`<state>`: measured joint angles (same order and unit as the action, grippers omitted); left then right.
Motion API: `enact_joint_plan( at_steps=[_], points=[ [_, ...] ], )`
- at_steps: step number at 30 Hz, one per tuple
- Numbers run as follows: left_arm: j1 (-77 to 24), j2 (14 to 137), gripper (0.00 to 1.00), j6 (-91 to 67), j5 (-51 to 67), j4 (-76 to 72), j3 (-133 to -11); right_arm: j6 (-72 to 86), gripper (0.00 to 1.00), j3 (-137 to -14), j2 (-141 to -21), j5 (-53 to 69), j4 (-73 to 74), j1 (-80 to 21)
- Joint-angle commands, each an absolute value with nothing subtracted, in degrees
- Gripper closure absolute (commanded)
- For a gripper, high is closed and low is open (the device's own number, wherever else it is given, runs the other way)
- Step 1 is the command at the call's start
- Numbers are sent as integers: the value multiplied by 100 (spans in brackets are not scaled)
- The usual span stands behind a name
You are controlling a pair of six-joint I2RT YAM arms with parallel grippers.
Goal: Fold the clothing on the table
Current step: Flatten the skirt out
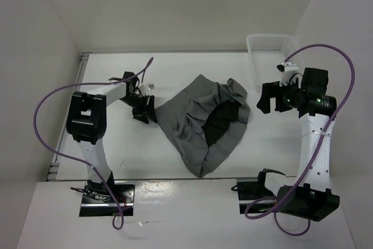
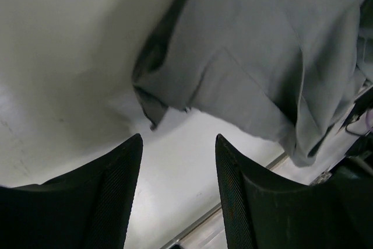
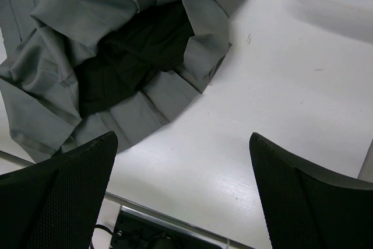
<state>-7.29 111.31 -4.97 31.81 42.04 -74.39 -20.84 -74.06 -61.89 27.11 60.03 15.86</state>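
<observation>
Left wrist view showed the left gripper [image 2: 178, 144] half-open, empty, just short of the pleated skirt's [image 2: 262, 56] corner; right gripper [image 3: 182, 144] gaped wide; pinching that corner looked next.

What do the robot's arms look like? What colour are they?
Both arms are white tubes with chunky black joints. A purple cable loops off the left arm, another off the right arm. The left pincer and right pincer each have two black fingers with a fine net pattern.
</observation>
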Motion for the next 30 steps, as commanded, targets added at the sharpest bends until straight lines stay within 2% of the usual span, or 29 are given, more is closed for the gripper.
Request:
enact_joint_plan(
  at_steps=[1, 7, 10, 14, 15, 16, 22, 26, 29, 30],
  points=[
    [-738, 11390, 40, -1132, 3226, 3736, -7611, -2048, 2, -7523, -6179, 2883, 5854, 1661],
    [-791, 11681, 41, -1546, 3278, 3410, -7664, -2048, 2, -7523, -6179, 2936, 5854, 1723],
    [-791, 11794, 49, -1687, 3278, 3278, -7664, -2048, 2, -7523, -6179, 2936, 5854, 1775],
    [-844, 11856, 83, -1687, 3217, 3278, -7664, -2048, 2, -7471, -6179, 2936, 5854, 1775],
    [-844, 11909, 96, -1687, 3165, 3331, -7760, -2048, 2, -7471, -6179, 2883, 5854, 1775],
    [-844, 11909, 100, -1592, 3103, 3444, -7856, -2048, 2, -7471, -6231, 2883, 5854, 1775],
    [-844, 12015, 100, -941, 1796, 3578, -9242, -2276, 2, -7356, -6354, 3093, 5792, 1775],
    [-1019, 11944, 100, -335, 880, 3401, -10106, -2495, 2, -7471, -6749, 3226, 5985, 1433],
    [-1151, 12137, 86, 34, 458, 3296, -10519, -2549, 2, -7585, -7013, 3146, 6046, 1118],
    [-1221, 12294, 71, 174, 196, 3296, -10782, -2618, 2, -7646, -7118, 3059, 6116, 934]
  ],
)
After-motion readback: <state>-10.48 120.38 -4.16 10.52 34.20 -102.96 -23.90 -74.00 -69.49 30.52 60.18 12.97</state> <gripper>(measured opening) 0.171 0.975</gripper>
